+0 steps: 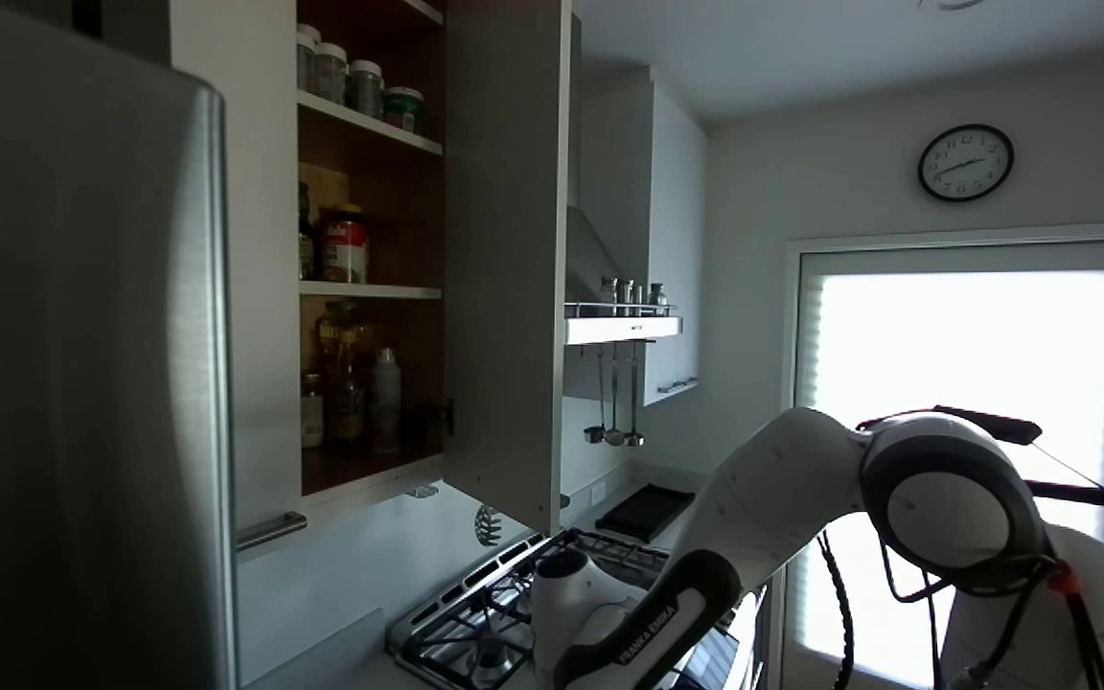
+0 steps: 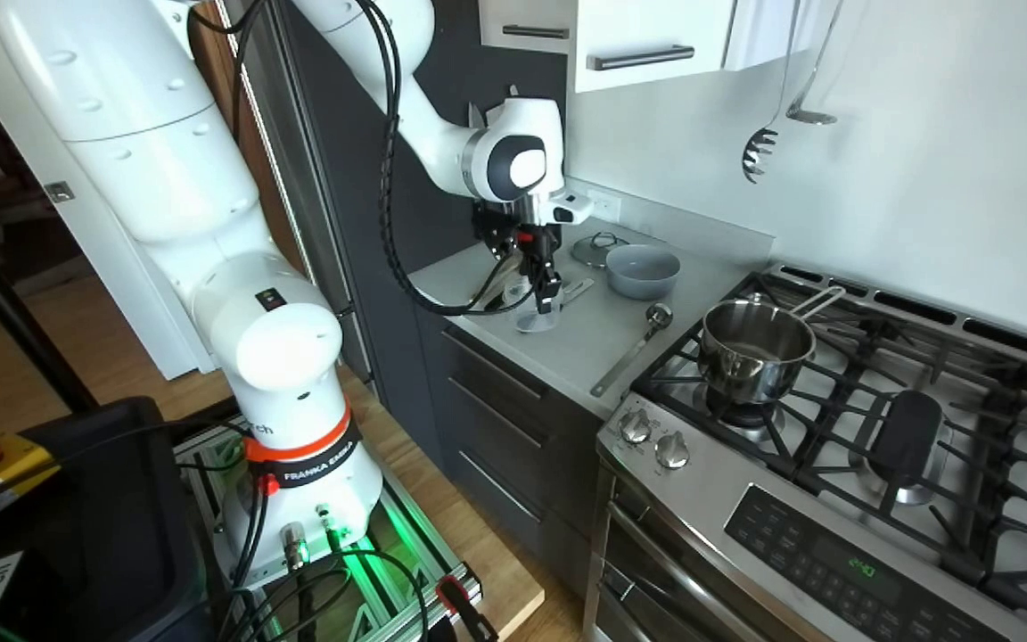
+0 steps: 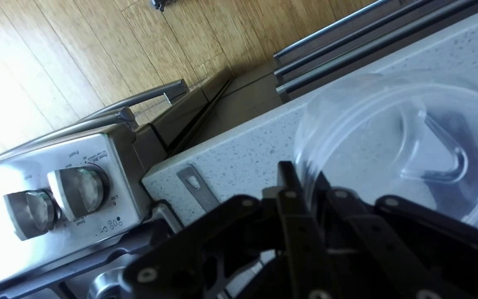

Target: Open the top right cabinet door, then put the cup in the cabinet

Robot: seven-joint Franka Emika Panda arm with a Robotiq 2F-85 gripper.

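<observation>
The clear cup [image 3: 405, 153] is pinched by one side in my gripper [image 3: 305, 178], over the pale speckled counter [image 3: 239, 166]; whether it touches the surface I cannot tell. Beside that counter is the stove [image 2: 718, 486], a steel pot [image 2: 745, 370] on top. In an exterior view, the tall grey door [image 1: 504, 268] stands open, with jars [image 1: 365, 88] and bottles [image 1: 349, 407] inside the brown-lined cabinet [image 1: 408, 220].

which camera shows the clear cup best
The wrist view: there the clear cup is close and large, its round rim and see-through side plain, though trimmed at the right. In an exterior view it is small and faint by the gripper; in an exterior view with the wall clock it does not show.
</observation>
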